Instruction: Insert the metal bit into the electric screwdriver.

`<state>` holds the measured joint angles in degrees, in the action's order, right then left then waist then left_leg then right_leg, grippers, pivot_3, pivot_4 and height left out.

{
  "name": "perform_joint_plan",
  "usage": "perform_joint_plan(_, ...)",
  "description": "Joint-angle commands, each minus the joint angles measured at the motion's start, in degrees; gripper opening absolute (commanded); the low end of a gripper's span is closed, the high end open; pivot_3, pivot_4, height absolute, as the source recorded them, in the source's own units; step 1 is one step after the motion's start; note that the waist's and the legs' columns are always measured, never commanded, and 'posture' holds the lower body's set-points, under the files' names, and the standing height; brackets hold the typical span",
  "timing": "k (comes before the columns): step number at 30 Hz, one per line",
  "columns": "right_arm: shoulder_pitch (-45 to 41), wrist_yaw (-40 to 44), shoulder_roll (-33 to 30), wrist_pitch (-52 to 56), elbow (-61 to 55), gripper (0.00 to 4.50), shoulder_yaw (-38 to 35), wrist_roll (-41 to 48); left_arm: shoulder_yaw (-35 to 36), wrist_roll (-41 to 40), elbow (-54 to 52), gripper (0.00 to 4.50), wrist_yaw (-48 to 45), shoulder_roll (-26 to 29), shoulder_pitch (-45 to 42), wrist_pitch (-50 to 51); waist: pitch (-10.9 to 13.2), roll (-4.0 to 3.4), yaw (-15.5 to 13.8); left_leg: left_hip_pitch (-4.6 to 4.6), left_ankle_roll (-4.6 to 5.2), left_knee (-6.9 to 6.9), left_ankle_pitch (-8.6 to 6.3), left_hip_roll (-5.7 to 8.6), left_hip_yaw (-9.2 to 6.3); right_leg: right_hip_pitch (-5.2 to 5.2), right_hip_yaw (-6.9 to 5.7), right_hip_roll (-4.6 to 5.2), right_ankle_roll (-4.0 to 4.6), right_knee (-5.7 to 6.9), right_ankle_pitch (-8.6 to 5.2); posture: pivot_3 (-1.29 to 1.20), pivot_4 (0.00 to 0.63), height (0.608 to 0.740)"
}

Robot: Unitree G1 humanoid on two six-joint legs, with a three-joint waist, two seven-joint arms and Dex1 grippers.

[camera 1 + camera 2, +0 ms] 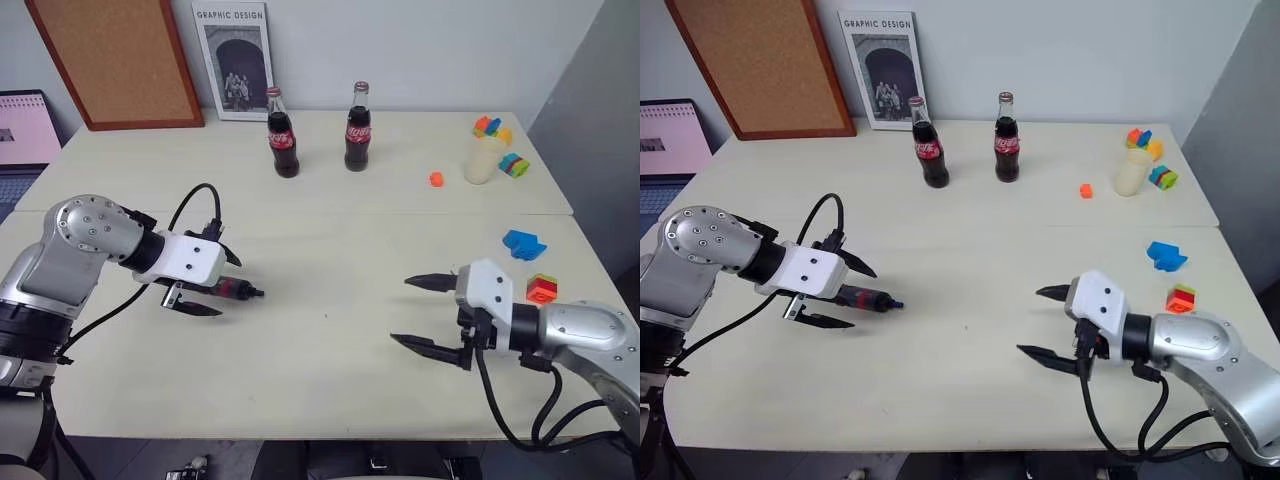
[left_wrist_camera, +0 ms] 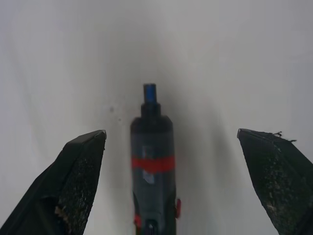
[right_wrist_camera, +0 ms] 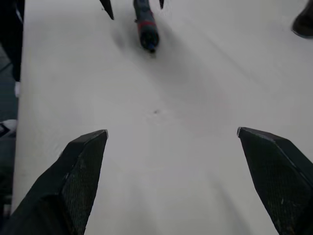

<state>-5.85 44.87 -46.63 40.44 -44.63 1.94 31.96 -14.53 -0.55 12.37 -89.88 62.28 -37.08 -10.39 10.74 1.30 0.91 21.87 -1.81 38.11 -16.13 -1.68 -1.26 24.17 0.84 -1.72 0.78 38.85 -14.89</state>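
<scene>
While the left hand (image 1: 222, 283) is hanging wide open, the electric screwdriver (image 1: 232, 289) is lying between its fingers, apparently ungripped, tip pointing right across the tabletop (image 1: 330, 330). Right hand (image 1: 425, 315) is gaping empty, well apart. Two cola bottles (image 1: 283, 135) are standing far.

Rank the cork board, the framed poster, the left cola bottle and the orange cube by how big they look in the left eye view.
1. cork board
2. framed poster
3. left cola bottle
4. orange cube
All stand far back, so the order seems safe.
</scene>
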Motion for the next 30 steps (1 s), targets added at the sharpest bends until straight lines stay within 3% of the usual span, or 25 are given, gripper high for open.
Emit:
perform_joint_plan(1,1.33,-0.77,0.99,-2.13,-1.36,4.47,2.25,-1.69,-1.6,3.82,3.06,4.5,-0.89,-0.29,-3.09,-2.97,0.0,0.0,0.03,0.0,0.0,0.0,0.0,0.0,0.0,0.0,0.0,0.0,0.0,0.0,0.0,0.0,0.15,0.74)
perform_joint_plan(20,-0.77,-3.39,3.59,-0.77,-3.21,4.47,7.55,-3.27,-7.02,15.74,15.95,4.5,5.51,-10.73,-9.5,-4.67,-0.02,0.03,0.65,-0.05,0.0,0.04,0.0,-0.01,-0.02,-0.01,0.01,-0.01,0.0,0.13,0.01,0.0,0.15,0.74)
perform_joint_plan(30,-1.29,-4.04,3.05,-0.12,-3.9,4.5,7.52,-3.7,-6.95,14.93,12.1,2.38,4.51,-10.82,-5.25,-2.62,-0.05,0.02,0.65,-0.12,0.0,0.06,0.0,-0.01,-0.04,-0.06,0.0,-0.01,0.0,0.18,0.01,0.0,0.15,0.74)
